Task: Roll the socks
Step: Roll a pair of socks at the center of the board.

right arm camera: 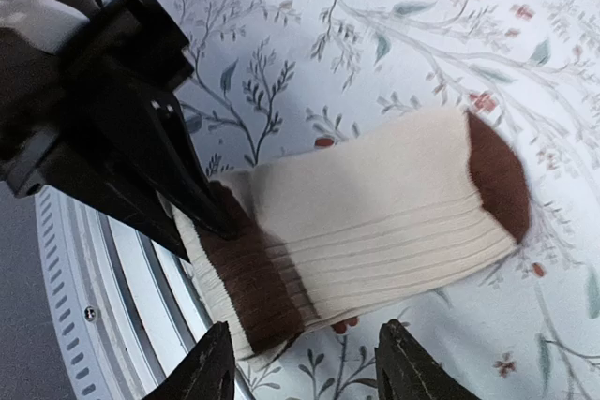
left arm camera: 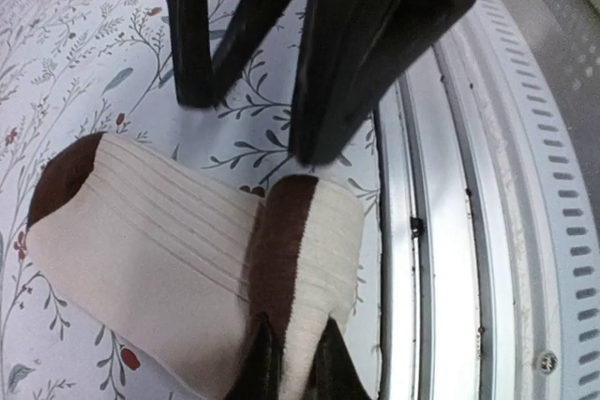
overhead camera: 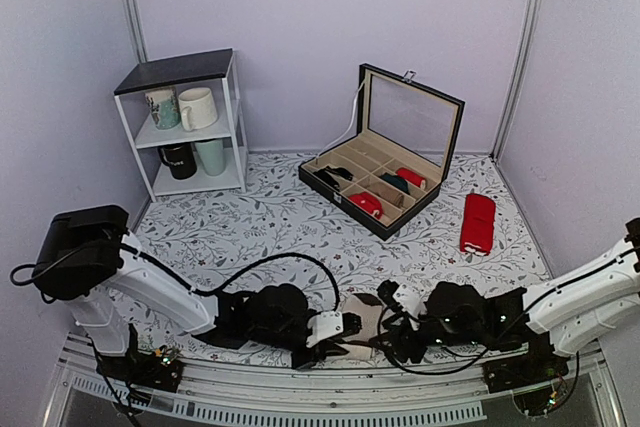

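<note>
- The socks [right arm camera: 375, 222] lay flat at 6 o'clock on the table [overhead camera: 250, 227], at its near edge just beside the metal rail [left arm camera: 441, 231], between my two claws.
- From my right wrist I saw the brown toe at 3 o'clock, the ribbed cream body in the middle, and the brown band with its cream cuff at 7 o'clock.
- I could not tell whether one sock or two lay stacked there.
- My left claw [left arm camera: 295, 367] was clamped tight on the cuff end, with a strip of cream and brown fabric pinched between its fingers.
- My right claw [right arm camera: 306, 330] stood with its jaws well apart and held nothing. Its fingers sat at the near edge of the brown band; I could not tell if they touched it.
- The two claws faced each other over the cuff end, tips near.
- The box [overhead camera: 340, 205] stood at 1 o'clock with its lid up. A red bundle [overhead camera: 365, 204] and a dark green bundle [overhead camera: 393, 183] lay in separate compartments.
- The red pair [overhead camera: 477, 222] lay flat at 2 o'clock, beside the box and well apart from the socks.
- The shelf [overhead camera: 175, 72] stood at 10 o'clock in the far corner, with mugs [overhead camera: 197, 107] on two levels.
</note>
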Tool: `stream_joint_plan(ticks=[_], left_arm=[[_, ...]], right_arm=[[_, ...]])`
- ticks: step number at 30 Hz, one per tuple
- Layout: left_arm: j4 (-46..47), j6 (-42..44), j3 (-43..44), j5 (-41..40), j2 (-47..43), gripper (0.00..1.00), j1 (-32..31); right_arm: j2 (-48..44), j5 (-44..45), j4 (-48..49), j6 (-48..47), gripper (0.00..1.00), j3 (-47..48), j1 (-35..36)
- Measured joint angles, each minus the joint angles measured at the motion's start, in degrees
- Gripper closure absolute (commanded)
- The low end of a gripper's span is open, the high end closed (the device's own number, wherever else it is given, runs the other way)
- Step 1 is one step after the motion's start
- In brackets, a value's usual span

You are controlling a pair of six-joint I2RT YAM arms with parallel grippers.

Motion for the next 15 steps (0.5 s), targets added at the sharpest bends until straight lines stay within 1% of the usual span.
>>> stream_joint_plan(ticks=[3, 6, 10, 15], left_arm=[[-0.5, -2.6, 0.3, 4.3, 0.2, 1.0, 2.3], [-1.0, -4.6, 1.1, 8.5, 1.1, 1.0, 4.2], [-2.3, -6.3, 3.7, 13.2, 3.4, 1.0, 5.8], [-2.4, -7.0, 5.7, 16.2, 5.6, 1.0, 6.2]], right_arm=[[-7.9, 4.1, 4.6, -3.1, 0.45, -5.4, 1.2], [-11.0, 5.7, 9.5, -6.7, 0.45, -9.1, 2.5], [-8.6, 6.3, 13.7, -9.8, 0.44, -10.0, 3.4], [-1.7, 6.3, 18.5, -11.7, 0.44, -9.4, 3.9]])
